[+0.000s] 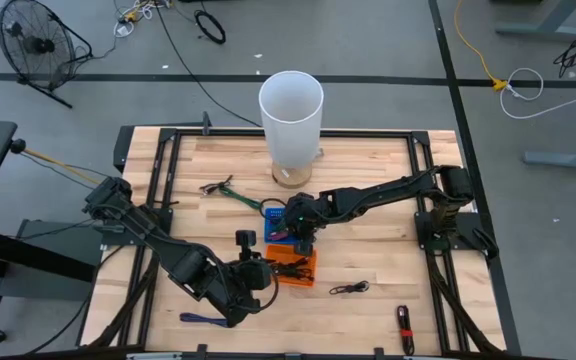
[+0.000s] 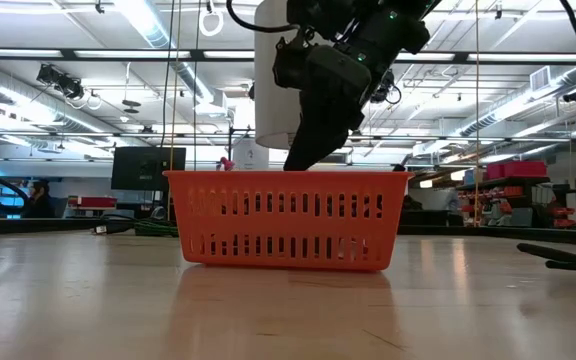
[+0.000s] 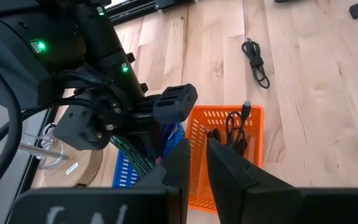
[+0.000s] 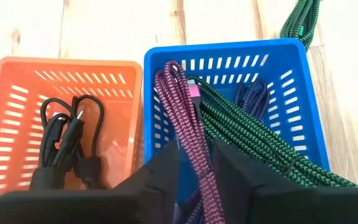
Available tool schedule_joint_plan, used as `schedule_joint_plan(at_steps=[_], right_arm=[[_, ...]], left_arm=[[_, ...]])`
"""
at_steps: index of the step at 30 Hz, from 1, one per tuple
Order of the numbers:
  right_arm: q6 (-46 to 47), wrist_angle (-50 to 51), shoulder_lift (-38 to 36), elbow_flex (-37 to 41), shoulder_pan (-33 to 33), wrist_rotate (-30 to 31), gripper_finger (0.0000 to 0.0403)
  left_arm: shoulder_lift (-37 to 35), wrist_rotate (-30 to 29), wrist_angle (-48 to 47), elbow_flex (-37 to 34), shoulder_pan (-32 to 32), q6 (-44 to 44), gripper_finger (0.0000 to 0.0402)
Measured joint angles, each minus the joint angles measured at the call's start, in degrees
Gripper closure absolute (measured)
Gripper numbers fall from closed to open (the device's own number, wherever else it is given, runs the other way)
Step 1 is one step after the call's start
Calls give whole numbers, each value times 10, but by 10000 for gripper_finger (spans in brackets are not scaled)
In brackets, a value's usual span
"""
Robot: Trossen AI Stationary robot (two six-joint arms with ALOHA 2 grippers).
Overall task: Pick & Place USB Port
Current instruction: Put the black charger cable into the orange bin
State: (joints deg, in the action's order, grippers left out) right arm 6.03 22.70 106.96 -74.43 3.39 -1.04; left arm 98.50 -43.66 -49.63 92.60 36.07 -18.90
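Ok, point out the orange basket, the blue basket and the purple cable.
Orange basket (image 4: 17, 81): right wrist view, bare slatted floor by its rim.
Blue basket (image 4: 229, 51): right wrist view, far rim.
Purple cable (image 4: 188, 127): right wrist view, braided length above the fingers.

Slatted plastic orange basket (image 4: 17, 118), braided purple cable (image 4: 188, 140) (woven sheath), wood table (image 1: 368, 260)

We can't see the blue basket (image 1: 276, 222) fully, right arm covers it; green cable (image 4: 300, 18) runs off frame.
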Motion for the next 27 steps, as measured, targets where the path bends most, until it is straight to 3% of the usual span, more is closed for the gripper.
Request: schedule_joint_plan(at_steps=[4,8,14,21,27], right_arm=[[23,3,-7,1,0,-6,290],[41,21,-48,1,7,-51,292],[96,127,-126,0,63,-96,305],[219,245,-153,0,175,-88,306],[292,279,-142,17,252,-22,290]], left_arm=[[0,0,0,0,0,0,344],[0,0,-3,0,1,0,344],[0,4,-28,0,2,-26,344],[0,4,-33,0,2,-35,344],[0,4,-32,0,2,-48,344]])
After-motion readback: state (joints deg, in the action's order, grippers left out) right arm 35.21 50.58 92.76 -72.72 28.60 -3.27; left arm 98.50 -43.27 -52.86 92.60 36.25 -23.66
